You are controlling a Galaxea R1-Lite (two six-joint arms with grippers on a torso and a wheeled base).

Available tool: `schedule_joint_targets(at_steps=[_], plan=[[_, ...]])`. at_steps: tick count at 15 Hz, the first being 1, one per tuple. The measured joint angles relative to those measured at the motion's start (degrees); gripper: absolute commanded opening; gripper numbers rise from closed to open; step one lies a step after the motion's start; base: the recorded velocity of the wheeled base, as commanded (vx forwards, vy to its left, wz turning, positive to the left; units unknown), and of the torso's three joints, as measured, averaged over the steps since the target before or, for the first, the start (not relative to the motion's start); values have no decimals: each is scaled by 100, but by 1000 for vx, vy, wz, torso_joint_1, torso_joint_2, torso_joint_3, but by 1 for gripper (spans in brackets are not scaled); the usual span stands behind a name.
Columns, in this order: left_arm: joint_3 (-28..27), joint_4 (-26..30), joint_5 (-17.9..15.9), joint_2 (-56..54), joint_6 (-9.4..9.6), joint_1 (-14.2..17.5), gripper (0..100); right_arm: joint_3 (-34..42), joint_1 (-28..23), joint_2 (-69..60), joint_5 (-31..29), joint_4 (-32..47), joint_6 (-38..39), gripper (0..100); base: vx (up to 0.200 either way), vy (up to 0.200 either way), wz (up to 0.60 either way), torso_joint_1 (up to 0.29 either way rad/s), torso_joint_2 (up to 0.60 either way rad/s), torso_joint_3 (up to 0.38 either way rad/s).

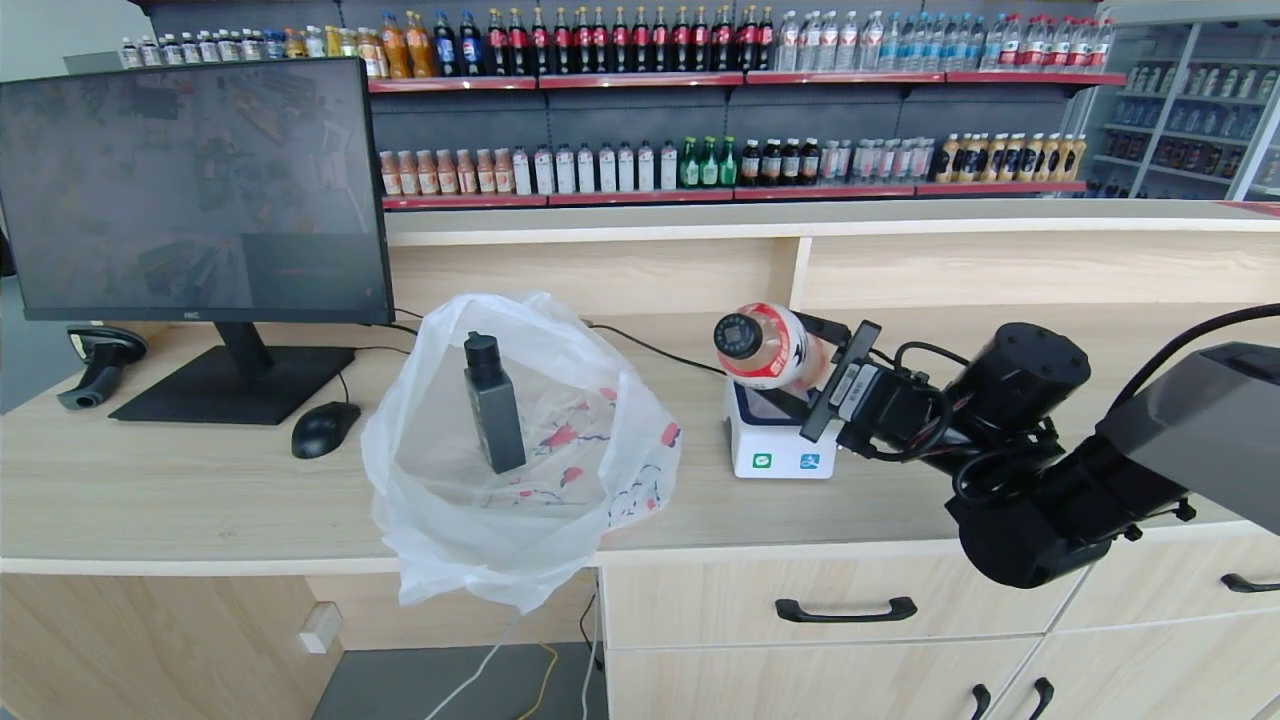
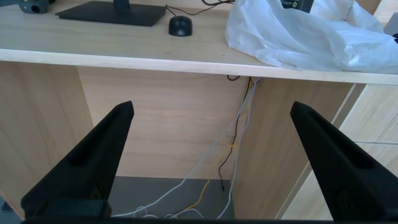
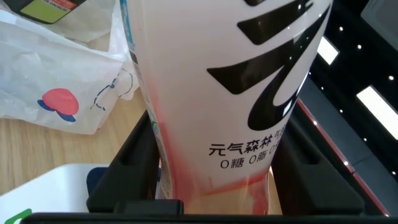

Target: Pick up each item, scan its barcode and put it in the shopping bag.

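My right gripper (image 1: 815,372) is shut on a pale drink bottle (image 1: 768,347) with a red-and-white label and a black cap, held on its side just above the white barcode scanner (image 1: 778,447). In the right wrist view the bottle (image 3: 224,93) runs lengthwise between the black fingers (image 3: 134,158). A translucent shopping bag (image 1: 520,450) with red prints stands open on the counter, left of the scanner, with a dark grey bottle (image 1: 493,402) upright inside. My left gripper (image 2: 208,162) hangs open below the counter edge, facing the cabinet front, with nothing between its fingers.
A monitor (image 1: 195,190) on a black stand, a mouse (image 1: 325,428) and a handheld scanner (image 1: 98,365) occupy the counter's left end. A raised wooden ledge (image 1: 830,225) runs along the back. Drawers with black handles (image 1: 845,610) lie below. Cables (image 2: 233,155) hang under the counter.
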Motion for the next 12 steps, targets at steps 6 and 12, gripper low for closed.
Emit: schedule_joint_targets(at_steps=[6, 12], plan=[[0, 2, 0, 0, 0, 2, 100, 11, 35, 0, -2, 0, -11, 0, 0, 0, 0, 0, 0, 0], [0, 15, 0, 0, 5, 0, 100, 1, 35, -89, -17, 2, 94, 0, 0, 0, 0, 0, 0, 0]])
